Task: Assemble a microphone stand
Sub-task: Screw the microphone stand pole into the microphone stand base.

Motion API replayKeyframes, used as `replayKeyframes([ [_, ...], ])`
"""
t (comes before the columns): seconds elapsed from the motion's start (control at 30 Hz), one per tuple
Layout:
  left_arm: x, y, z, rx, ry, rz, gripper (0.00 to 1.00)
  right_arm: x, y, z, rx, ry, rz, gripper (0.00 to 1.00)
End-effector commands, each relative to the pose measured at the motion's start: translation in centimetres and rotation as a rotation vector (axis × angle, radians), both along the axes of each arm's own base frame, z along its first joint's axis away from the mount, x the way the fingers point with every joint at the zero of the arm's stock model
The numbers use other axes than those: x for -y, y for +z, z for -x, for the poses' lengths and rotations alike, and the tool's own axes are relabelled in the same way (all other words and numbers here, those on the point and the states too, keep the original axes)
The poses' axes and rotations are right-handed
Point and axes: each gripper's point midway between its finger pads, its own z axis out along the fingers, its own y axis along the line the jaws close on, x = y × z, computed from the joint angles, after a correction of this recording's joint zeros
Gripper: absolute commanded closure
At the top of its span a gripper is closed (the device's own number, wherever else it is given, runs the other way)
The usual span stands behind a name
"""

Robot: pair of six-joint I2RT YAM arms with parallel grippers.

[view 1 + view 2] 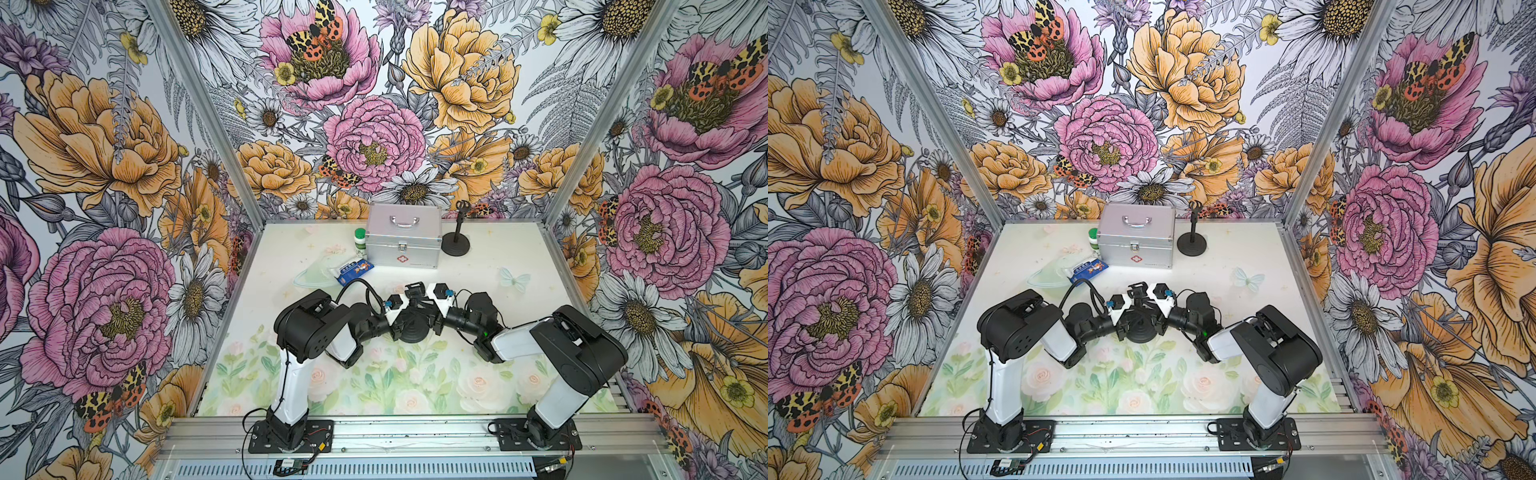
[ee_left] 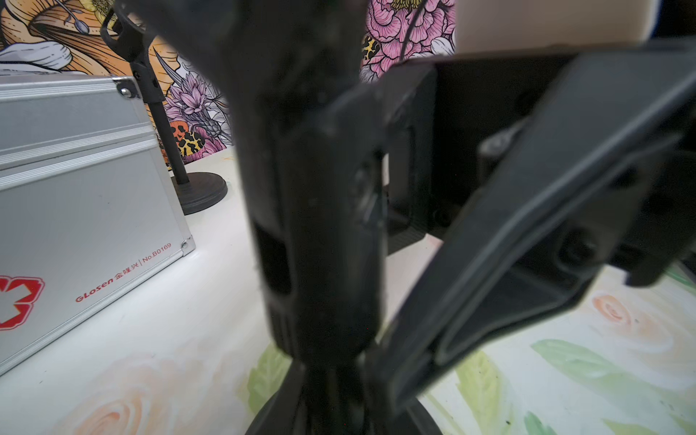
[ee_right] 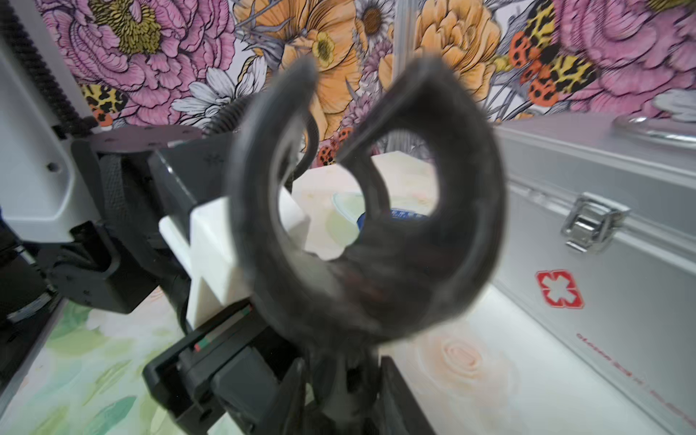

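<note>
Floral-printed matting [image 1: 374,382] is laid across the table, and both arms are mounted on the aluminium rail [image 1: 415,432] at the near edge. At mid-table the arms are bent inward so that the two grippers meet over the microphone stand [image 1: 411,332], which is set upright on its round black base [image 1: 1140,330] on the matting. The left gripper [image 1: 402,318] is closed on the pole [image 2: 320,226], as seen in the left wrist view. The right gripper [image 1: 428,309] is placed at the neck below the U-shaped clip [image 3: 369,233]. Its fingers [image 3: 403,399] are seen on either side of the neck, but whether they are clamped cannot be told. Further back, a blue packet [image 1: 353,269] is laid flat just in front of an aluminium case [image 1: 403,241]. A green-capped bottle [image 1: 360,240] is stood just beside the case on one side, and a second stand [image 1: 456,239], fully assembled, on the other. Flowered walls [image 1: 374,124] enclose the cell.
</note>
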Motion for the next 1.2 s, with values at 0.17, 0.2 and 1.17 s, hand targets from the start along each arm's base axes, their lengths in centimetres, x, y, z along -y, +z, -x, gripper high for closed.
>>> replayKeyframes([
  [0.17, 0.4, -1.9, 0.5, 0.009, -0.035, -0.045, 0.77, -1.1, 0.6, 0.7, -0.052, 0.321, 0.069, 0.66],
  [0.2, 0.4, -1.8, 0.4, 0.009, -0.032, -0.042, 0.77, -1.2, 0.7, 0.4, -0.052, 0.319, 0.077, 0.66],
  [1.17, 0.5, -1.6, 0.6, 0.012, -0.038, -0.041, 0.77, 0.1, -0.6, 4.6, 0.017, 0.422, 0.189, 0.61],
])
